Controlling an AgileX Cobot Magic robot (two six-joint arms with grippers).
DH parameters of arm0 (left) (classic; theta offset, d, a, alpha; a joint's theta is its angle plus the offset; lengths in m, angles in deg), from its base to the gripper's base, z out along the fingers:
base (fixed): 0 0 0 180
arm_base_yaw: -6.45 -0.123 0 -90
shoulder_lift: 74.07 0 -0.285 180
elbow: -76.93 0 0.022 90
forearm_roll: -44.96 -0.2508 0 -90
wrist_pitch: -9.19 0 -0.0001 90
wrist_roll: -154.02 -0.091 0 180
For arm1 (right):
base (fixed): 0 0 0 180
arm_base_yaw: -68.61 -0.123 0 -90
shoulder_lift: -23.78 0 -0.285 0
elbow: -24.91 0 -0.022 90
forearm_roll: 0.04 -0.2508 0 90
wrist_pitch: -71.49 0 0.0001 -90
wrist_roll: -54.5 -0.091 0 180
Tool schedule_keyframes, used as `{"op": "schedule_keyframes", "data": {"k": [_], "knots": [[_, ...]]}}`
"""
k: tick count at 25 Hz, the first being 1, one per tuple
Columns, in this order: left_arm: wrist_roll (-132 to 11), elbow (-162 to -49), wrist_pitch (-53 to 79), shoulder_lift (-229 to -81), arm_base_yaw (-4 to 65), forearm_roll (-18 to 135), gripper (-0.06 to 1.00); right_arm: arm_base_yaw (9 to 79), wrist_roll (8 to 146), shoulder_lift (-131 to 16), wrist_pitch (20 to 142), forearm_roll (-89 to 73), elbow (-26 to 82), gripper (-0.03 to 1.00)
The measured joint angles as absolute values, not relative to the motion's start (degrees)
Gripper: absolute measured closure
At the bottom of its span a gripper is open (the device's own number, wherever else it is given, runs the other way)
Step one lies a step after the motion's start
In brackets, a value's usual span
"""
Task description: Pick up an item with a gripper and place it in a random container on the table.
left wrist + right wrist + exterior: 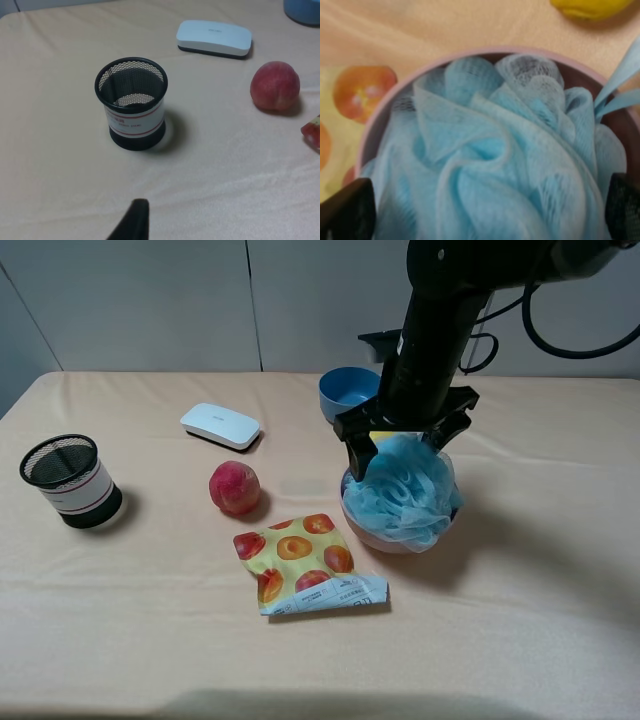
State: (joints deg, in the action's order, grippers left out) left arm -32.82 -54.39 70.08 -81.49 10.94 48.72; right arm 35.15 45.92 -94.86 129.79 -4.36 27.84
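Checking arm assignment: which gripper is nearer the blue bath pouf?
Right. The right gripper straddles the bath pouf in the pink bowl; the left gripper is near the mesh cup.

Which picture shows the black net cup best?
The left wrist view. The black mesh cup stands close and whole there, so you can look down inside it and see its white label. The exterior high view shows it small, far left on the table. The right wrist view shows none of it.
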Motion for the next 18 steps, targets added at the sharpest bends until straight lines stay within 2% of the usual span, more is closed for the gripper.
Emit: {"op": "schedule_keyframes", "data": {"k": [7,18], "knots": [[-32.8,-54.4,70.1,-81.5,10.9,48.7,-0.05,35.2,46.8,-94.8,136.2,-4.4,33.0,0.27],[-32.8,-54.4,70.1,-81.5,10.9,48.7,-0.05,35.2,48.3,-91.7,140.7,-4.1,33.6,0.27]]}}
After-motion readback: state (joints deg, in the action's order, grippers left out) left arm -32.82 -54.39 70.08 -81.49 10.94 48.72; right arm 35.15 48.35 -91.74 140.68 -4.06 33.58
